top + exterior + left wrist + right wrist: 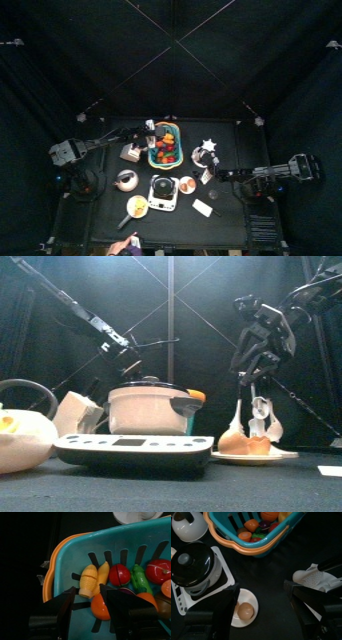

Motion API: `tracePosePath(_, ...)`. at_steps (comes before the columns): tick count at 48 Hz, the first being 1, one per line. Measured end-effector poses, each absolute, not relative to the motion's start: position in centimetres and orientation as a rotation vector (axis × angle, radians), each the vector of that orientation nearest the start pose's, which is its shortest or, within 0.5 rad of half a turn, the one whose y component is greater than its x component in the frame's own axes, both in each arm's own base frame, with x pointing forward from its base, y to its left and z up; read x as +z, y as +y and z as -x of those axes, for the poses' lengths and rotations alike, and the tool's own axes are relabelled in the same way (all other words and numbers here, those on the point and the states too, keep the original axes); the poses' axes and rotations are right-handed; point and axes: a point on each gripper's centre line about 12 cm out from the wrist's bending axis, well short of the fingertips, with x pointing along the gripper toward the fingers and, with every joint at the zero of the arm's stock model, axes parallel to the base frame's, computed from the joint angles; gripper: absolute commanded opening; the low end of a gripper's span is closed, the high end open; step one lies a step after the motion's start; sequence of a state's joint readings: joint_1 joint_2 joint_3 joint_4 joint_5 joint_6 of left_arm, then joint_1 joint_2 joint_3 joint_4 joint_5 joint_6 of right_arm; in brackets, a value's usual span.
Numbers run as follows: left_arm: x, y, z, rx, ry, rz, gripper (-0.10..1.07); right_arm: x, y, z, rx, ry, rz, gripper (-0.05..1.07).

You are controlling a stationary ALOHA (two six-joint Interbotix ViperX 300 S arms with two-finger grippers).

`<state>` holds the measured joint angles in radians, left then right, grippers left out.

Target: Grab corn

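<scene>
The left claw (90, 609) is hovering spread wide above the corn (93, 580), which is lying inside the teal basket (133, 542) beside a banana. Descend centred, straddling the cob, then close. The right claw (261, 607) is idling, spread.

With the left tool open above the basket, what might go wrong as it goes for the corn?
1. The corn lies tight against a yellow fruit and just above an orange piece; the open left tool may catch a neighbour instead.
2. The corn rests near the teal basket wall, so a finger could hit the slats.
3. The right tool waits over the egg plate, clear for now.
</scene>
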<state>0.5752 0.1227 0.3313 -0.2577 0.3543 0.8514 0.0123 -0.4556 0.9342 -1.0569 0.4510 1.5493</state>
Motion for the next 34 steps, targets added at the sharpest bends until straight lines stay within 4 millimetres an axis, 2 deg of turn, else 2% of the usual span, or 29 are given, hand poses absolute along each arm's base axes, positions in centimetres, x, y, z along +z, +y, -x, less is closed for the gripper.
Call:
tracePosePath(5, 19.6, 23.7, -38.9, 0.188, 0.891, -0.314, 1.02, 21.1, -4.2, -27.1, -0.540, 0.591, -0.366, 1.00)
tracePosePath(15, 18.1, 23.8, -40.2, 0.146, 0.939, -0.361, 1.02, 20.9, -4.1, -27.1, -0.541, 0.597, -0.367, 1.00)
tracePosePath(34, 15.5, 24.2, -40.8, 0.108, 1.008, -0.372, 1.02, 20.1, -4.1, -27.4, -0.538, 0.622, -0.371, 1.00)
